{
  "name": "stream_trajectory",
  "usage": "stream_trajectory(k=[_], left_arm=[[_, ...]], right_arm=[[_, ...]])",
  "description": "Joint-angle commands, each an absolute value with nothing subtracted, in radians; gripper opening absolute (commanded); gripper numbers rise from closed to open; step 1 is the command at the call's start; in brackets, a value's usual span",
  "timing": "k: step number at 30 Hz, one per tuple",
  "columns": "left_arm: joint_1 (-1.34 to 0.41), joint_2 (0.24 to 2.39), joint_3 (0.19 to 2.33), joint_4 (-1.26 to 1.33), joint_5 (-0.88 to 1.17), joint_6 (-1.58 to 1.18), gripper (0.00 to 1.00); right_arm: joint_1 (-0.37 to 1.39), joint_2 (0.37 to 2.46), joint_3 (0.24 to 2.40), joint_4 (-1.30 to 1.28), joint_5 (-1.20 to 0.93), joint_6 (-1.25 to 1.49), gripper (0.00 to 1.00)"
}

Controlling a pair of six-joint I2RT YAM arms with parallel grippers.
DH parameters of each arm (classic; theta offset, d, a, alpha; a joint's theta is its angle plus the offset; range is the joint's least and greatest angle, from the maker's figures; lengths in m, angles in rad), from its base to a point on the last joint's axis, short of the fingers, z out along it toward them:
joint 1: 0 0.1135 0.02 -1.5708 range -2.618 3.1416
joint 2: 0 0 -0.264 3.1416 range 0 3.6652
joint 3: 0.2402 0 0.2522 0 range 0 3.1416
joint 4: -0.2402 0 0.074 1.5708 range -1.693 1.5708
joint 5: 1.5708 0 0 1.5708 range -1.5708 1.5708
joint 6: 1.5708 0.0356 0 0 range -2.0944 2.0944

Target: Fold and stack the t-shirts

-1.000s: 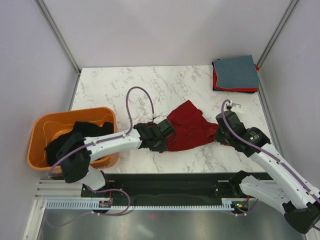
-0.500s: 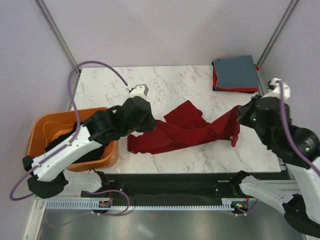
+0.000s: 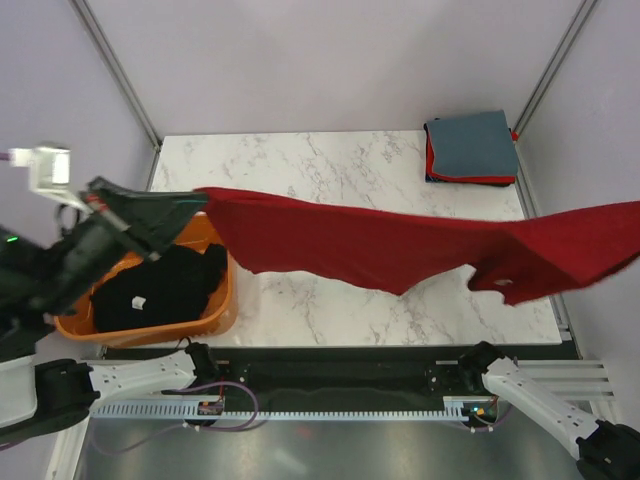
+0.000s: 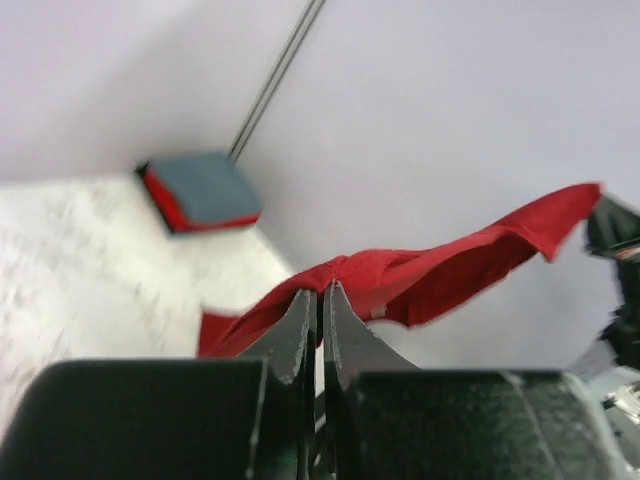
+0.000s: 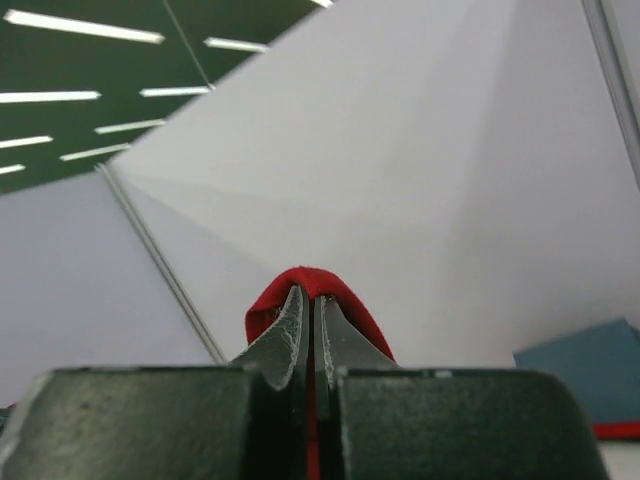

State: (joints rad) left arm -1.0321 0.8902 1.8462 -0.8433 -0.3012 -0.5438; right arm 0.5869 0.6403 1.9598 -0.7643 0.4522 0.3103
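The red shirt (image 3: 400, 245) hangs in the air above the surface (image 3: 330, 170), pulled out into a long band from the left side to past the right edge of the top view. Its middle sags a little, and a loose flap droops near the right end.

The left claw (image 4: 321, 292) is closed, pinching a fold of the red shirt between its fingertips. In the top view this arm is raised high at the left, above the basket (image 3: 160, 326). The right claw (image 5: 311, 290) is also closed on a small hump of red cloth that sticks up between its tips. That claw lies outside the top view.

A black shirt (image 3: 165, 285) lies crumpled in the orange basket, which sits at the left edge of the surface. It carries a small white tag (image 3: 140, 300), too small to read.

At the far right corner of the surface a folded grey-blue shirt (image 3: 472, 143) lies on top of a folded red one (image 3: 470, 181), whose edges show along the left and near sides. These are well apart from the hanging shirt.
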Motion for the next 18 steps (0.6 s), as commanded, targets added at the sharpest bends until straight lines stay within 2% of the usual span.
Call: stream_trajectory(k=[1, 5, 10, 13, 15, 18], left_arm=[[-1.037, 0.845, 1.928, -0.701, -0.216, -0.407, 0.02], [-1.037, 0.804, 1.928, -0.661, -0.169, -0.385, 0.02], [-1.037, 0.811, 1.878, -0.644, -0.213, -0.376, 0.02], [-1.035, 0.856, 1.839, -0.643, -0.311, -0.38, 0.02], [-1.037, 0.894, 1.797, -0.64, -0.463, -0.403, 0.02], [-1.035, 0.939, 1.717, -0.597, -0.688, -0.385, 0.02]], right_arm=[[0.586, 0.638, 2.023, -0.569, 0.328, 0.154, 0.0], [0.588, 0.643, 2.105, -0.566, 0.295, 0.106, 0.0], [0.592, 0.67, 2.125, -0.561, 0.351, 0.038, 0.0], [0.609, 0.739, 2.126, -0.572, 0.42, -0.02, 0.0], [0.632, 0.787, 2.105, -0.583, 0.494, -0.055, 0.0], [0.713, 0.9, 2.027, -0.597, 0.758, -0.077, 0.0]])
